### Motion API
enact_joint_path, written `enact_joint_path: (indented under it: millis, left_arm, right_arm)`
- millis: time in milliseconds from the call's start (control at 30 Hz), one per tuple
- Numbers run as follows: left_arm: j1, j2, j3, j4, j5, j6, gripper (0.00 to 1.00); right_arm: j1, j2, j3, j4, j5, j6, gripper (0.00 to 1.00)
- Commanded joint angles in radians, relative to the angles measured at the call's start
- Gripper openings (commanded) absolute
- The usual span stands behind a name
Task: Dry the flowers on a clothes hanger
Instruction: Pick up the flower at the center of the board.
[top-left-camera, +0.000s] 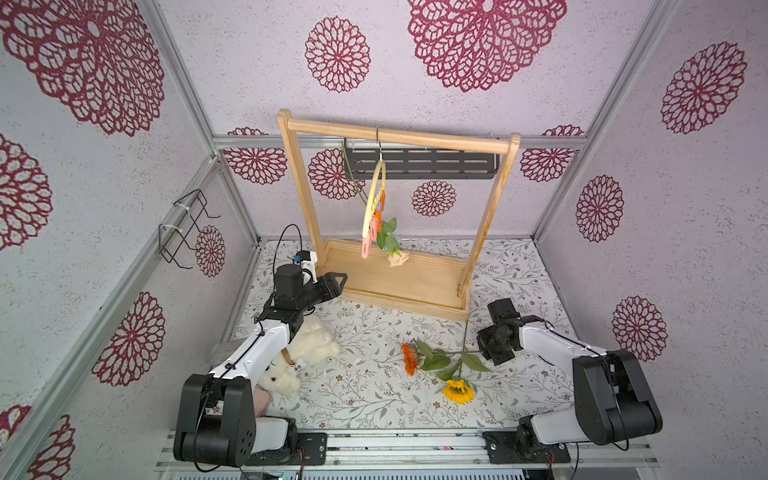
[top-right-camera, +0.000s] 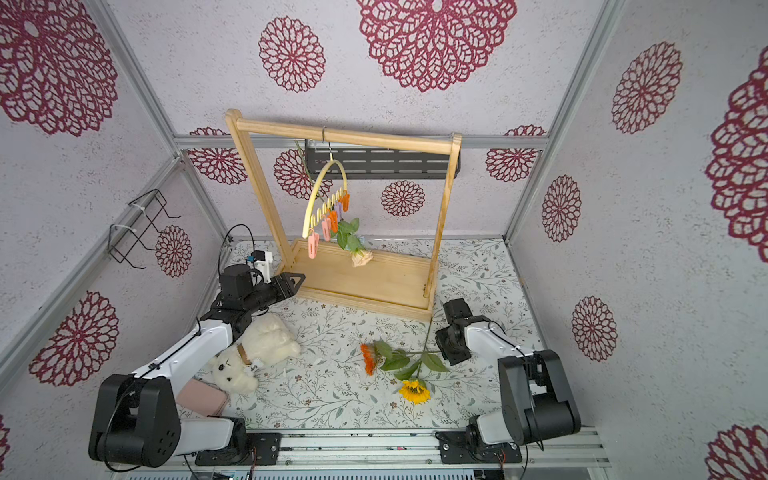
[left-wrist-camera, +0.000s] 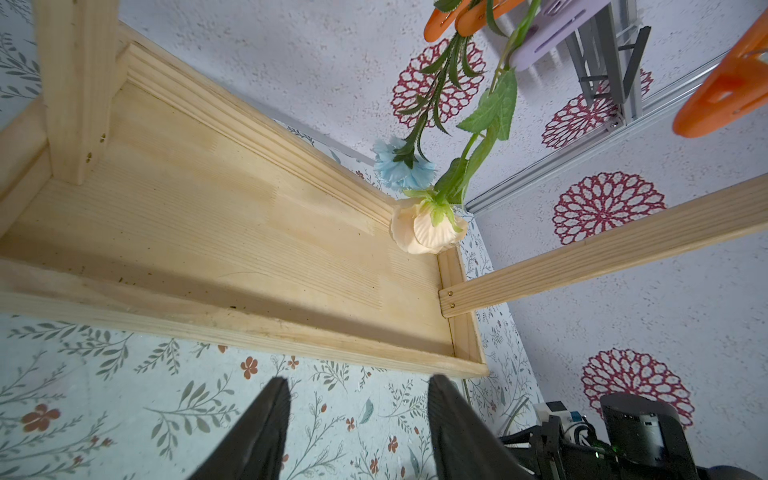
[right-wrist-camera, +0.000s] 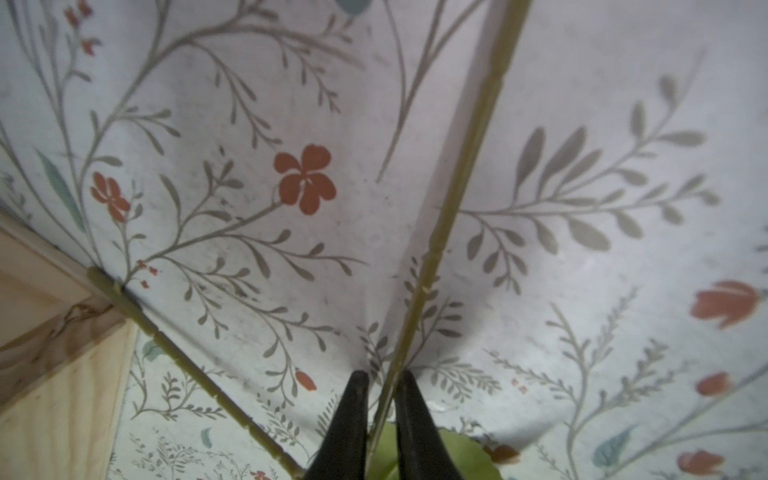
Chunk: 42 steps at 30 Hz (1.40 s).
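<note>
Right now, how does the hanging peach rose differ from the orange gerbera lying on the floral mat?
The peach rose hangs head down, pinned to the pale-yellow hanger; the orange gerbera lies flat on the floral mat. The rose is pale and cupped; the gerbera is vivid, with thin spread petals. The right gripper is closing on the gerbera's stem; no gripper touches the rose. Both have long green stems.

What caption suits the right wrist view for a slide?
Right gripper straddling a green stem on the floral mat.
</note>
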Motion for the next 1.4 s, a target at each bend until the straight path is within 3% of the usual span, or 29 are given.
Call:
enact_joint_path:
  millis: [0,367,633,900,1000,1067,1200,1367]
  left_arm:
    - [-0.006,-0.026,-0.001,-0.008,-0.006,0.020,0.57]
    - [-0.009,-0.030,0.022,-0.013,0.002,0.021,0.57]
    - [-0.018,-0.035,0.062,-0.012,0.025,0.050,0.57]
    - [-0.015,-0.120,0.072,-0.023,-0.009,0.107,0.58]
    - [-0.010,-0.168,0.046,0.018,-0.051,0.129,0.58]
    - [-0.004,-0.195,0.031,0.052,-0.058,0.124,0.64]
    - [0.001,-0.226,0.040,0.070,-0.004,0.142,0.67]
    - [0.001,-0.218,0.062,0.146,0.220,0.144,0.69]
  right_arm:
    - [-0.007,-0.029,-0.007,0.002,-0.013,0.044,0.14]
    - [-0.004,-0.222,-0.076,0.084,-0.092,0.184,0.05]
    - [-0.004,-0.369,-0.095,0.183,-0.083,0.101,0.00]
    - [0.056,-0.537,-0.116,0.519,0.032,-0.387,0.00]
    - [0.065,-0.615,-0.165,0.699,0.012,-0.563,0.00]
    - [0.066,-0.658,-0.200,0.827,-0.046,-0.692,0.00]
    - [0.068,-0.699,-0.219,1.019,-0.282,-1.007,0.00]
    - [0.081,-0.634,-0.121,0.992,-0.527,-1.260,0.00]
